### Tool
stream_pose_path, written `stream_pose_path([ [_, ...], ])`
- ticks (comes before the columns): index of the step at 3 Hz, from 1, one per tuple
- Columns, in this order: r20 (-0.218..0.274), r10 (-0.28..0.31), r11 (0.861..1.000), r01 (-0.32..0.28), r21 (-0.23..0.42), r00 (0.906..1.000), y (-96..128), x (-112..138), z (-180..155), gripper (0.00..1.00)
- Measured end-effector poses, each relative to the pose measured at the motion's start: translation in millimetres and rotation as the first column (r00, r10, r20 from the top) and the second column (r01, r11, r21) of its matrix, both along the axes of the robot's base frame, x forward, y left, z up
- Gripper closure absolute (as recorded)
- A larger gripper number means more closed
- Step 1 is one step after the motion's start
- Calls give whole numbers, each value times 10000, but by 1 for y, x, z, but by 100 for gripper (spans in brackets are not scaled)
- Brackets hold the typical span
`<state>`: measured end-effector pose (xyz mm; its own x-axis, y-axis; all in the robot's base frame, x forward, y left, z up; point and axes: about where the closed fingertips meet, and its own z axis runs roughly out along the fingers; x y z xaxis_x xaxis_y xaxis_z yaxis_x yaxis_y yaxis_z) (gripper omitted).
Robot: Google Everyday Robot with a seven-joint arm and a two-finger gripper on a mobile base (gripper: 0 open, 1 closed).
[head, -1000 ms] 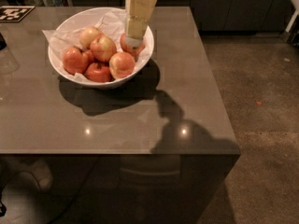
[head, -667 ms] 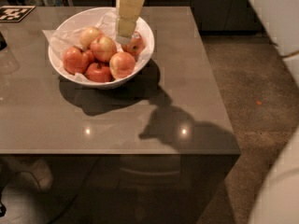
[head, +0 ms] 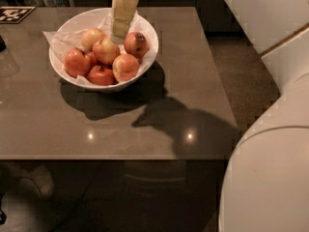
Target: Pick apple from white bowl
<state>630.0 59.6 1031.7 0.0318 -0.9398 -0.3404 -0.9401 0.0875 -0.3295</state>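
The white bowl stands at the back left of the grey table, lined with crumpled white paper and holding several apples. The apple, pinkish-red with a pale yellow patch, lies in the middle of the bowl. A paler yellow apple lies behind it and a darker red apple with a dark spot to its right. My gripper, cream-coloured, hangs above the back of the bowl, just behind and right of the apple, between the pale and the dark-spotted apples. It holds nothing that I can see.
My white arm fills the right side of the view. A black-and-white marker tag lies at the table's far left corner. The table's front edge runs across the middle. Speckled floor lies to the right.
My gripper has moved left over the bowl, uncovering the dark-spotted apple. My arm has swung into view on the right. The apples have not moved.
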Motion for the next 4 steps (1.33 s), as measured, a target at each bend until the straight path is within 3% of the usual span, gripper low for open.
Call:
stream_pose_path([
  [1, -697, 493, 9985, -476, 260, 9963, 43, 8, -43, 0],
  [2, -616, 643, 9974, -622, 358, 9960, 45, 12, -47, 0],
  [4, -1195, 874, 9936, -779, 823, 9890, 52, 26, -77, 0],
])
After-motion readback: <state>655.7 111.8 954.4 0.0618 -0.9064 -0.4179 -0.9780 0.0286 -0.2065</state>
